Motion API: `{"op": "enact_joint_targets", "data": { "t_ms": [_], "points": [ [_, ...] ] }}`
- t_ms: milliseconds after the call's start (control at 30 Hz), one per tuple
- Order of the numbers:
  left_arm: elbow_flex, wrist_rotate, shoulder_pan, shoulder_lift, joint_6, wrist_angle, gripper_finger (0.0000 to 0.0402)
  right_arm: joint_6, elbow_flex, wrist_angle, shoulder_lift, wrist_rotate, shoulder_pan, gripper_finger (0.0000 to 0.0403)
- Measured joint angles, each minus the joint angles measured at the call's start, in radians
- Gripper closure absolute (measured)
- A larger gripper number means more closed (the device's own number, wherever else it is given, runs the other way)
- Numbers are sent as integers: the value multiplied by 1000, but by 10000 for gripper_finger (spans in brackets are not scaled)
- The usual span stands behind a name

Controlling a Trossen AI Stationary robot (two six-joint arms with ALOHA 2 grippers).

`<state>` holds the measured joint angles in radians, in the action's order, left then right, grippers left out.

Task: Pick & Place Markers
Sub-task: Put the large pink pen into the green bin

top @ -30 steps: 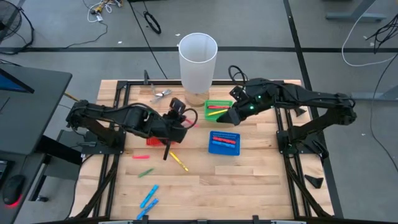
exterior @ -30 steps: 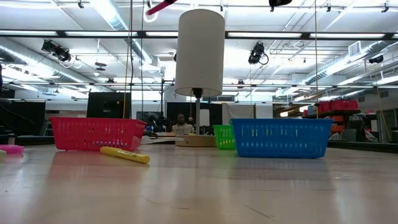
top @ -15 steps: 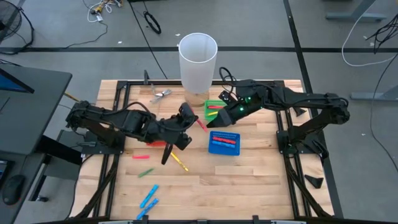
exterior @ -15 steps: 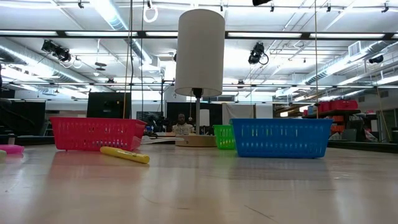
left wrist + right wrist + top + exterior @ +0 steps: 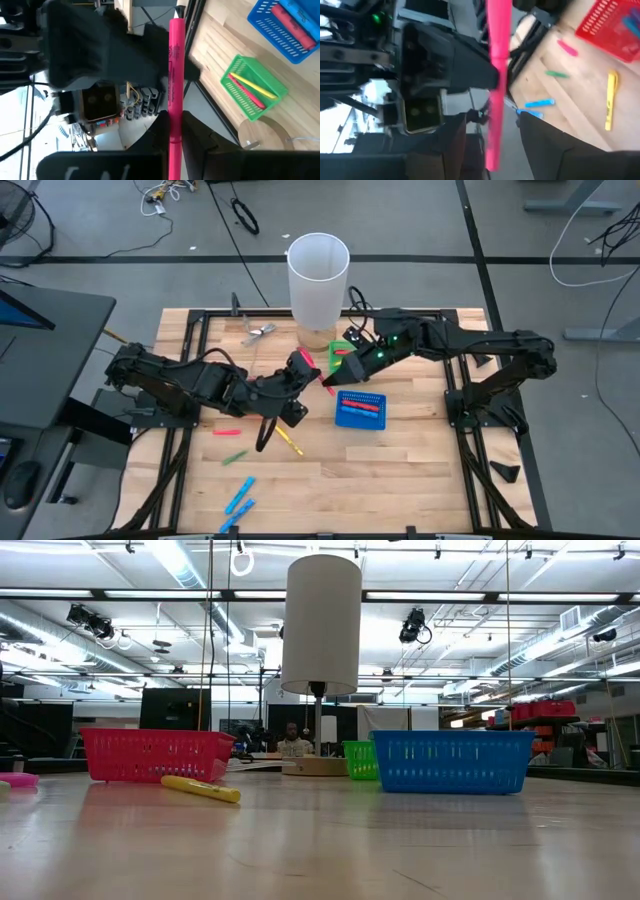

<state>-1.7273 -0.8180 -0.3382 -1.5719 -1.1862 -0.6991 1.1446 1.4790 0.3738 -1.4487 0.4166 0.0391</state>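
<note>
Worktop [image 5: 400,470] of pale wood planks stands on a grey floor crossed by dark lines and loose cables. Ceiling lights and ducts fill the low view, with a seated person [image 5: 292,743] far behind the tall white cylinder [image 5: 318,280]. That cylinder is the landmark. Just in front of it sit the green basket [image 5: 350,355] and, nearer the camera's foot, the blue basket [image 5: 359,409]; the red basket [image 5: 155,754] shows clearly only in the low and right wrist views. From above, both arms meet in front of the cylinder. The left claw [image 5: 303,364] is clamped on a pink marker [image 5: 176,90]. The right claw [image 5: 328,379] has its fingers spread around the same marker. The high and wrist views show it standing between both claws. Loose markers [image 5: 238,498] lie well in front of the cylinder, among them a yellow marker [image 5: 200,788].
</note>
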Motion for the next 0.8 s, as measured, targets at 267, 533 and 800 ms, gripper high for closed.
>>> {"op": "enact_joint_targets", "data": {
  "t_ms": [267, 533, 800],
  "points": [
    [0, 5, 1, -7, -6, -1, 376, -1, -1, -19, -21, 48, -17, 241],
    [-2, 8, 0, -36, -5, -6, 374, -26, -3, -1, -23, 48, -17, 363],
    [0, 23, 0, -39, 39, -11, 354, -65, -4, 35, -23, 43, -18, 383]
  ]
}}
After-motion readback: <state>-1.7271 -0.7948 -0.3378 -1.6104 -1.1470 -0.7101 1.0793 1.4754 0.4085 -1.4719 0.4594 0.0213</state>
